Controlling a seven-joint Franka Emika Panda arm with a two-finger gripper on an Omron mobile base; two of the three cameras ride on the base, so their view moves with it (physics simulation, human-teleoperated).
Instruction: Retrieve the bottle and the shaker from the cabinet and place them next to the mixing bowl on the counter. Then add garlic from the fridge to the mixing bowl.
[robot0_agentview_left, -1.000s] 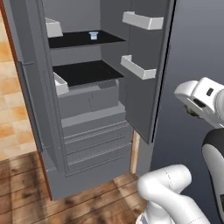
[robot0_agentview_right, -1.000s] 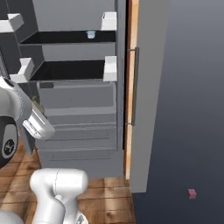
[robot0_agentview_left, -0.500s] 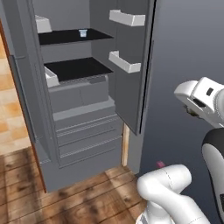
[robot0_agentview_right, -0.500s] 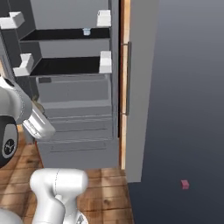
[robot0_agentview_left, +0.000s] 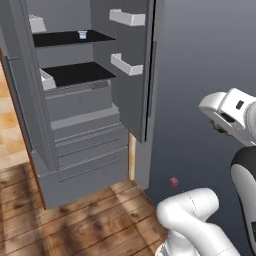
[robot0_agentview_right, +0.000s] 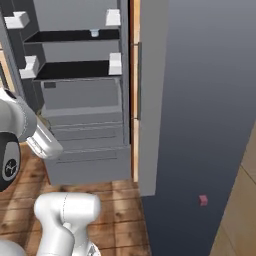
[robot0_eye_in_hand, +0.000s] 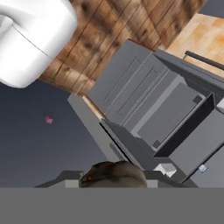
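Note:
The tall grey fridge (robot0_agentview_left: 80, 125) (robot0_agentview_right: 85, 115) (robot0_eye_in_hand: 153, 109) stands open, showing black shelves, grey drawers and white door bins. My gripper (robot0_eye_in_hand: 113, 181) is shut on a brownish garlic bulb (robot0_eye_in_hand: 114, 173), which bulges up between the fingertips in the hand view. The hand (robot0_agentview_left: 227, 112) (robot0_agentview_right: 42, 140) hangs in front of and to the right of the fridge, over the floor. The bottle, shaker, cabinet, mixing bowl and counter are out of view.
The fridge door (robot0_agentview_left: 132, 75) swings out to the right, its edge near a dark grey wall (robot0_agentview_left: 200, 60). A small pale cup (robot0_agentview_left: 82, 34) (robot0_agentview_right: 94, 33) sits on the top shelf. A tiny pink cube (robot0_agentview_left: 173, 181) (robot0_agentview_right: 202, 200) lies low by the wall. Wooden floor (robot0_agentview_left: 75, 225) spreads below.
The whole picture has slid left in both base views, so the base is moving right, away from the fridge. The arm keeps its pose with the garlic held.

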